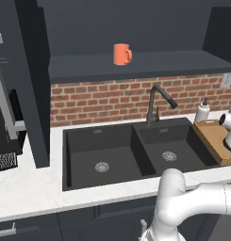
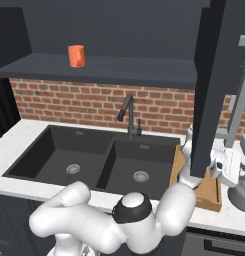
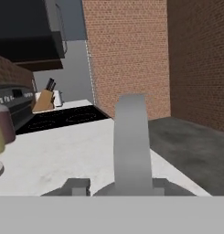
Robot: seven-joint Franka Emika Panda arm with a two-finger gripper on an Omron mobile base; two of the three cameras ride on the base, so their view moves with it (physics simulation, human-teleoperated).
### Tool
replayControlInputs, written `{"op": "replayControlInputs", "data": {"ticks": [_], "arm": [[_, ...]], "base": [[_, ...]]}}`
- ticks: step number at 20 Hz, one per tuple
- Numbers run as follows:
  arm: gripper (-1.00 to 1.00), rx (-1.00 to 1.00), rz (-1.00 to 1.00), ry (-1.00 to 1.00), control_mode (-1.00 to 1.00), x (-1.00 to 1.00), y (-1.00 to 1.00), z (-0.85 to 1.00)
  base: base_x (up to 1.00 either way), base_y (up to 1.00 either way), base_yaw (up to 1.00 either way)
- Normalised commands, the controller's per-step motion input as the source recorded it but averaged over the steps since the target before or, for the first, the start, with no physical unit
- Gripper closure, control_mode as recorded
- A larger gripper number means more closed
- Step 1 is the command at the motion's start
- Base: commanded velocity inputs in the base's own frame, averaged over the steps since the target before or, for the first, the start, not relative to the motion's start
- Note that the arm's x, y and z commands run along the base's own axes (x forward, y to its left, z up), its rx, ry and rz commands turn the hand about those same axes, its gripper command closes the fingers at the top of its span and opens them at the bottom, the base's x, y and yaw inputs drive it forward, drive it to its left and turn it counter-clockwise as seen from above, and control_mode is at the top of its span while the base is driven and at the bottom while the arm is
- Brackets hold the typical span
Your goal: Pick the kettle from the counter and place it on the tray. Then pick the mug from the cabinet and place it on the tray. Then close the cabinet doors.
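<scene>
Tool (image 2: 233,176) hangs over kettle (image 3: 131,146); mug (image 1: 121,54) sits in cabinet (image 1: 136,63).

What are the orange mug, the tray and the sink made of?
The mug looks like glazed ceramic, plain orange and smooth, though plastic is possible. The tray looks like wood: light brown with a faint grain. The sink looks like dark matte stone or composite, since it shows no shine.

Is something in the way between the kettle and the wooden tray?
Nothing I can see. The kettle sits on the counter next to the tray, and the part of the tray that shows is bare.
</scene>
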Motion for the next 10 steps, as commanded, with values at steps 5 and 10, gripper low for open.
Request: {"op": "replayControlInputs", "data": {"ticks": [5, 10], "arm": [[1.00, -0.09, 0.00, 0.00, -1.00, -0.02, 0.04, -0.03], [1.00, -0.14, 0.00, 0.00, -1.00, 0.00, 0.01, 0.10]], "base": [[0.00, 0.00, 0.00], [0.00, 0.00, 0.00]]}}
